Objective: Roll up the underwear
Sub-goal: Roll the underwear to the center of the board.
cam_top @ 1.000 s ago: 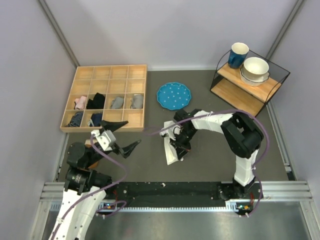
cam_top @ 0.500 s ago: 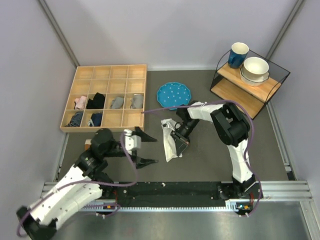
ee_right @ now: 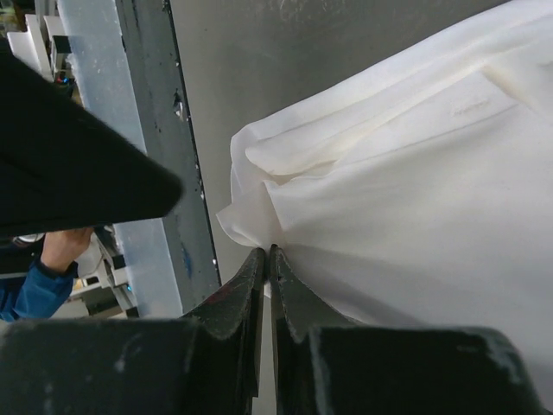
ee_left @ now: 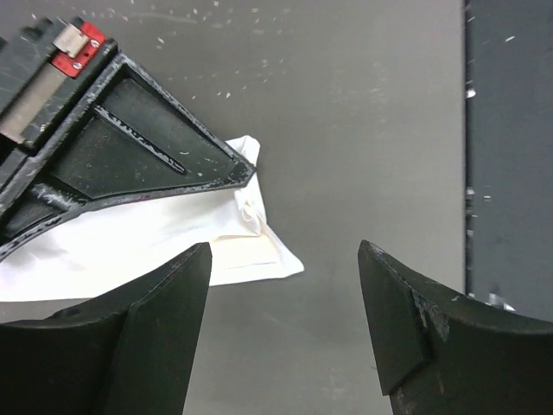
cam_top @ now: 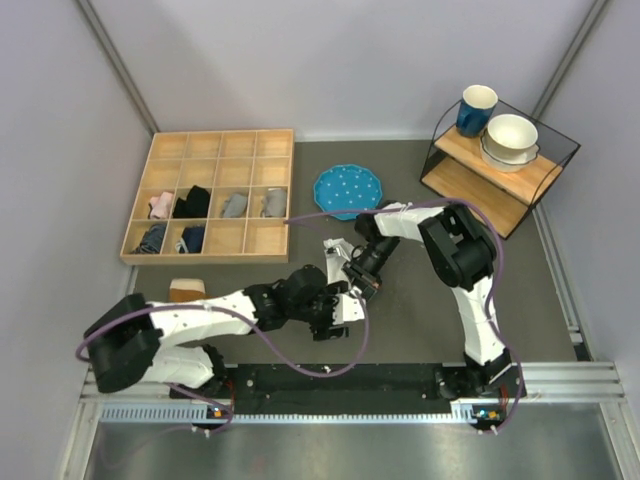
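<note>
The white underwear [ee_left: 164, 246] lies folded into a narrow strip on the dark table. In the top view only its far end [cam_top: 333, 250] shows, and the arms cover the rest. My right gripper [ee_right: 268, 252] is shut on a fold at the cloth's [ee_right: 415, 173] edge; it also shows in the top view [cam_top: 357, 272]. My left gripper [ee_left: 285, 252] is open, just above the near corner of the cloth, with nothing between its jaws. In the top view the left gripper [cam_top: 338, 302] sits close to the right one.
A wooden compartment tray [cam_top: 270, 236] with small cloth bundles stands at the back left. A blue plate [cam_top: 347, 191] lies behind the underwear. A wire rack [cam_top: 470, 185] with bowls and a mug stands at the back right. A small brown block [cam_top: 185, 290] lies at the left.
My left arm has swung from the left side across to the underwear, gripper open. My right gripper has stayed on the cloth, which has shifted slightly.
</note>
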Robot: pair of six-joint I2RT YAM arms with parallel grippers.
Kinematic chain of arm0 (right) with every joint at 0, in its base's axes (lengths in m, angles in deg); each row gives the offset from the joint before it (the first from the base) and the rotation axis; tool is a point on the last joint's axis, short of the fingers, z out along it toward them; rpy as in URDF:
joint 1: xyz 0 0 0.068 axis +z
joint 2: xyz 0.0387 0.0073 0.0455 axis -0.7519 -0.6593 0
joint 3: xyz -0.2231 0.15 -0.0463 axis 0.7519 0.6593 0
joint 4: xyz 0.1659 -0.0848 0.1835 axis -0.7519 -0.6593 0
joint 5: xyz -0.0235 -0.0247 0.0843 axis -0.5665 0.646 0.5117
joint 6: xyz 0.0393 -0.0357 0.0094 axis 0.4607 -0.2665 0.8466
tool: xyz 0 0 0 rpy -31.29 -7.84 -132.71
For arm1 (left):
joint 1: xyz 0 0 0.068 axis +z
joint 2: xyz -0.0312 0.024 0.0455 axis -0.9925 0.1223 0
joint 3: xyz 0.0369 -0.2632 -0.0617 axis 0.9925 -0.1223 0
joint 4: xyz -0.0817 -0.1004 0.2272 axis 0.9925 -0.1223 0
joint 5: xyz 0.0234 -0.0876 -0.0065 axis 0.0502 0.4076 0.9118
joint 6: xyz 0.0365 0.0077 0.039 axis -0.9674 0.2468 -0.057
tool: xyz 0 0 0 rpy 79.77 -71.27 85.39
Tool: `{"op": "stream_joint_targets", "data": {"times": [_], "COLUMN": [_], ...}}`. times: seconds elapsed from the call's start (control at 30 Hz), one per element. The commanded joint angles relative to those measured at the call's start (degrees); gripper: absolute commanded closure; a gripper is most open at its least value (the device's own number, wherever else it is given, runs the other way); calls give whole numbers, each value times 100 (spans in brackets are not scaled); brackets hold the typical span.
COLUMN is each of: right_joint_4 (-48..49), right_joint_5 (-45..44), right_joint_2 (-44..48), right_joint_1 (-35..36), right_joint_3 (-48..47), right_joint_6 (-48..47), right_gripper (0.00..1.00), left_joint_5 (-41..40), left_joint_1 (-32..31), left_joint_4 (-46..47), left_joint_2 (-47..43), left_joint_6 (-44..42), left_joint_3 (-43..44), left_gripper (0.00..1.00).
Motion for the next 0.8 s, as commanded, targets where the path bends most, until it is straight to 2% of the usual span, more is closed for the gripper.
{"op": "stream_joint_targets", "data": {"times": [0.0, 0.3, 0.37, 0.47, 0.5, 0.6, 0.63, 0.77], "right_joint_4": [-85, -102, -128, -129, -137, -155, -146, -181], "right_joint_5": [92, 100, 101, 101, 101, 109, 109, 136], "right_joint_2": [-28, -80, -80, -71, -71, -71, -71, -2], "right_joint_1": [-58, -66, -58, -75, -93, -110, -110, -137], "right_joint_3": [-191, -209, -218, -218, -227, -227, -227, -227], "right_joint_6": [-118, -118, -118, -135, -135, -144, -144, -205], "right_gripper": [95, 95, 95, 95, 95, 95, 94, 92], "left_joint_5": [-314, -613, -657, -692, -718, -824, -815, -675], "left_joint_1": [-52, -149, -158, -158, -158, -167, -167, -141], "left_joint_4": [654, 962, 901, 699, 655, 304, 138, -285], "left_joint_2": [598, 1380, 1583, 1776, 1785, 1864, 1890, 2005], "left_joint_6": [-388, -512, -512, -459, -450, -336, -292, -64], "left_joint_3": [419, 533, 630, 762, 788, 946, 990, 1253], "left_gripper": [26, 26, 30, 47, 56, 61, 71, 92]}}
